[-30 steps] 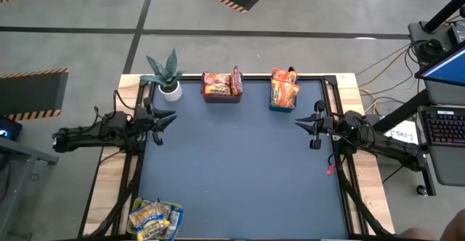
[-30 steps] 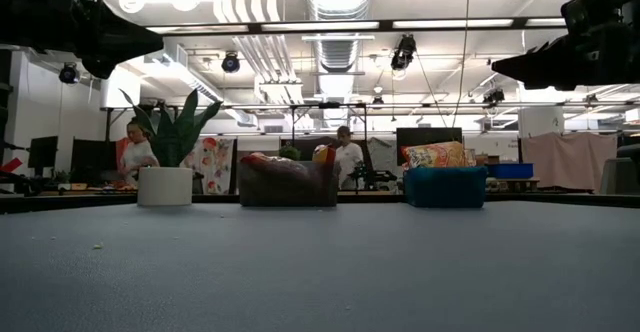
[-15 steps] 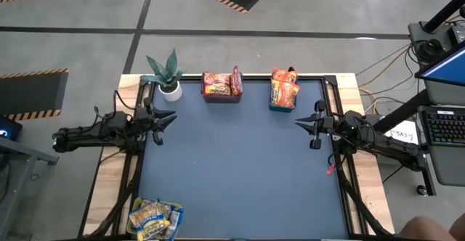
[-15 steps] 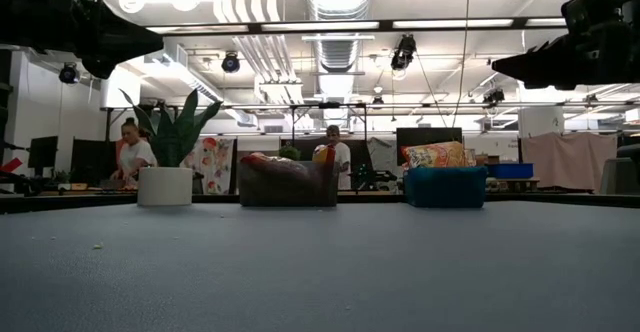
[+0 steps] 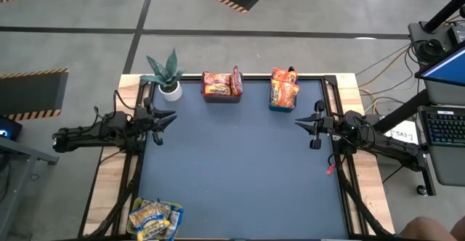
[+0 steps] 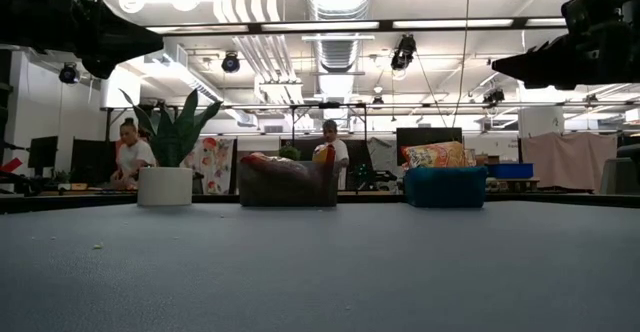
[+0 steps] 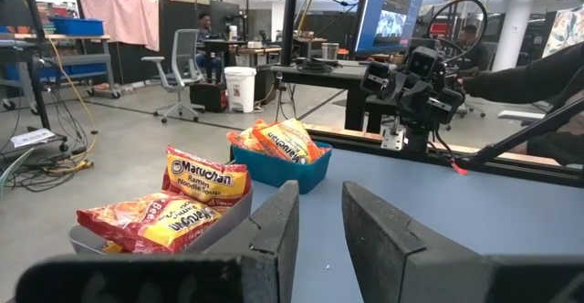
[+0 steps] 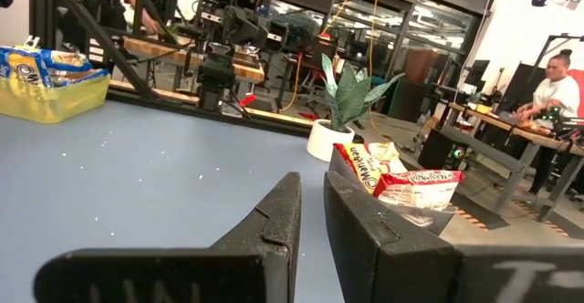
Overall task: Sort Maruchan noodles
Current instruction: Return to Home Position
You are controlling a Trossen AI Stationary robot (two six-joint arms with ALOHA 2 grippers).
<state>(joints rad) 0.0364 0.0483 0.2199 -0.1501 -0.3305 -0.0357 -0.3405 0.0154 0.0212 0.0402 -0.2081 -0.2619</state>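
Three bins (image 5: 221, 99) at the frame's top and lower left hold every noodle packet (image 5: 216, 88), leaving the left gripper (image 7: 319, 195) and right gripper (image 8: 311, 184) parked, fingers parted and empty.

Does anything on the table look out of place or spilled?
Nothing is spilled; no packet lies loose on the mat. Only one red packet stands on its edge in the dark bin, and the orange packets rise above the rim of the blue bin.
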